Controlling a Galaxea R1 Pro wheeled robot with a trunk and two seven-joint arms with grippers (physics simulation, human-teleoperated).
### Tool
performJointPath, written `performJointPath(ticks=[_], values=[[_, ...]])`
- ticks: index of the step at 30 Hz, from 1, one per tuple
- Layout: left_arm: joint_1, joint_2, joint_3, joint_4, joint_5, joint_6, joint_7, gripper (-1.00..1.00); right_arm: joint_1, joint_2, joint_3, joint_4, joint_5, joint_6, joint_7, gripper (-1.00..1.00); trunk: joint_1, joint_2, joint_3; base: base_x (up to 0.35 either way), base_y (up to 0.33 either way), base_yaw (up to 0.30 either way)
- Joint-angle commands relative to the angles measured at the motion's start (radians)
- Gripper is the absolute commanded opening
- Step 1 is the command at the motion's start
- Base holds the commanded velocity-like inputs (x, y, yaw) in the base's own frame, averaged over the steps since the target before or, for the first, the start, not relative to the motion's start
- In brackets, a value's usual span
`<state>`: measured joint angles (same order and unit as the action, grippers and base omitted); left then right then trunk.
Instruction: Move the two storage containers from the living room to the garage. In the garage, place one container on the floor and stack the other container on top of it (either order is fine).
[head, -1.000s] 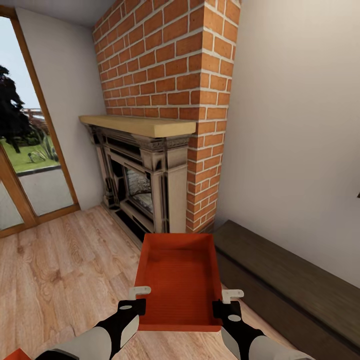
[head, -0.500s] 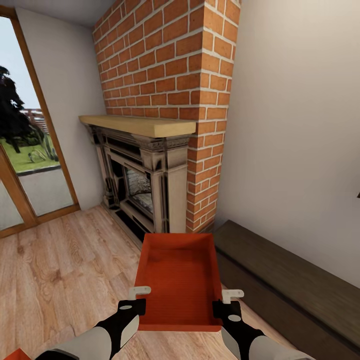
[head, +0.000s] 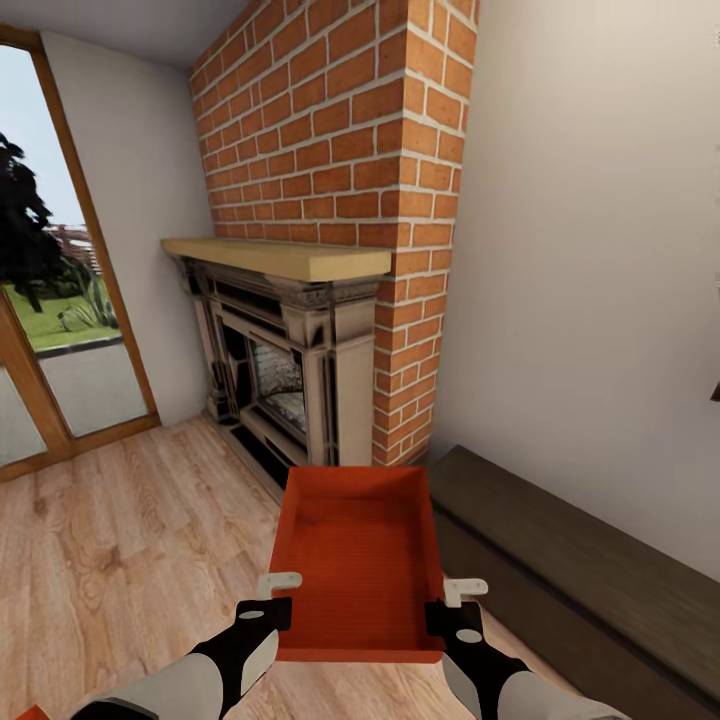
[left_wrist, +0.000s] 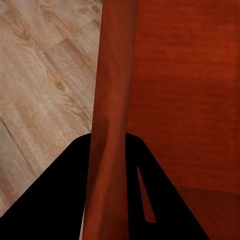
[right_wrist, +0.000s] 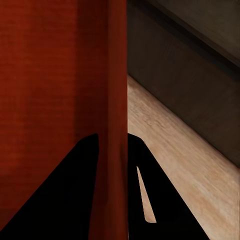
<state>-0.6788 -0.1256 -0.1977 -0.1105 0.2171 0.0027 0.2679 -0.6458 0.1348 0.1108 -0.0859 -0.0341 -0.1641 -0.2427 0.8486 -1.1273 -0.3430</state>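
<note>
While one storage container (head: 360, 565) is already held up off the wood-plank floor (head: 130, 540) between both arms, the task looks early: the robot faces the brick fireplace (head: 300, 350) in the living room, and no garage is in sight. Carrying this bin out, setting it on the concrete, and fetching and stacking the second one all appear to remain. A sliver of orange-red at the lower left corner of the head view may be the second container (head: 25, 713), though too little shows to be sure.

From the head view, the left gripper (head: 272, 598) sits at the bin's left wall and the right gripper (head: 458, 603) at its right wall, with a low dark bench (head: 600, 570) along the wall beside them. The wrist views add the grasp itself: the left fingers (left_wrist: 145, 195) straddle and clamp the thin left wall, and the right fingers (right_wrist: 145, 192) do likewise on the right wall.
</note>
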Motion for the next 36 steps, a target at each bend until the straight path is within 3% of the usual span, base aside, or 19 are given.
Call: performJointPath(ticks=[1, 36], values=[[-0.001, 0.0, 0.012, -0.003, -0.005, 0.0, 0.008, -1.0, -0.001, 0.0, -0.017, 0.003, -0.013, -0.003, -0.001, -1.0, 0.0, -0.001, 0.001, 0.0, 0.0, 0.0], [-0.001, 0.0, 0.012, -0.003, -0.005, 0.0, 0.007, -1.0, -0.001, 0.0, -0.019, 0.003, -0.013, -0.003, -0.002, -1.0, 0.0, -0.001, 0.057, 0.0, 0.0, 0.0]])
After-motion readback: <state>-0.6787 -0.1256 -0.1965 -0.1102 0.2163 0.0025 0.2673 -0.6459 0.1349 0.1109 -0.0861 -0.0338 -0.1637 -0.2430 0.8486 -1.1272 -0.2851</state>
